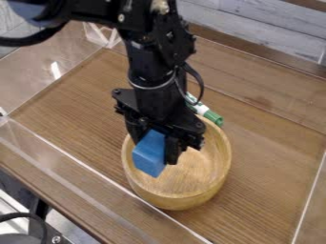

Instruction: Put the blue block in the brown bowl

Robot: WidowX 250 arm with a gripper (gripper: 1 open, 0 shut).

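The brown bowl sits on the wooden table near its front edge, round, light wood with a thick rim. My gripper hangs over the bowl's left half, shut on the blue block, which is held upright and reaches down inside the rim. Whether the block touches the bowl's floor I cannot tell. The black arm rises straight up from the gripper and hides the bowl's far-left rim.
A white-and-green marker pen lies just behind the bowl, partly hidden by the arm. Clear plastic walls fence the wooden table on all sides. The table's front edge runs close below the bowl.
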